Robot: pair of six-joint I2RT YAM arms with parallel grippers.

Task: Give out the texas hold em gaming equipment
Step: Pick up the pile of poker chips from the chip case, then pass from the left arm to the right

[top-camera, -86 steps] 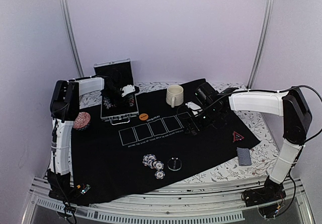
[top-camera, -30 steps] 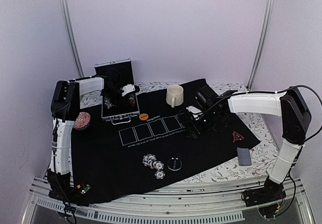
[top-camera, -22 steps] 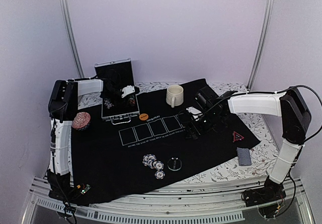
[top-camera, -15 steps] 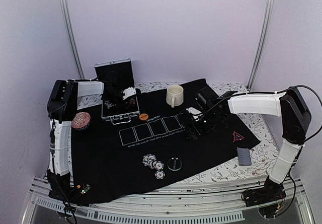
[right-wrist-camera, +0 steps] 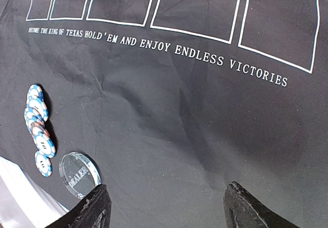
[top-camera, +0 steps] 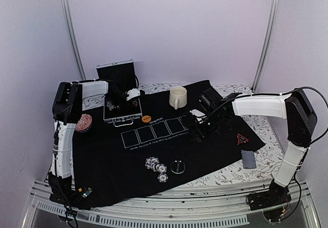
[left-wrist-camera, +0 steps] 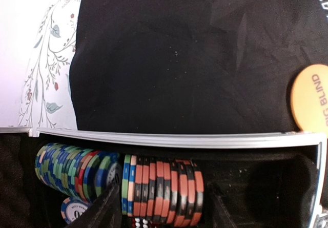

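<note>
My left gripper (top-camera: 128,96) reaches into the open metal case (top-camera: 121,111). In the left wrist view its fingers (left-wrist-camera: 110,210) straddle a row of orange-and-black poker chips (left-wrist-camera: 164,192), open, with thin gaps on both sides. Blue and green chips (left-wrist-camera: 72,171) lie left of that row. An orange blind disc (left-wrist-camera: 311,97) sits on the mat past the case rim (left-wrist-camera: 169,138). My right gripper (right-wrist-camera: 164,207) hovers open and empty over the black mat (top-camera: 118,161). A few blue-white chips (right-wrist-camera: 38,130) and a clear dealer button (right-wrist-camera: 79,171) lie to its left.
A cream mug (top-camera: 177,97) stands at the back of the mat. A red triangle token (top-camera: 242,139) lies near the mat's right corner, and grey-blue cards (top-camera: 249,159) lie on the floral cloth beyond it. A reddish round object (top-camera: 83,122) sits at the left edge.
My left gripper's jaws have widened slightly around the chip row in the case. The right gripper shifted slightly down-left earlier and has since stayed put, still open.
</note>
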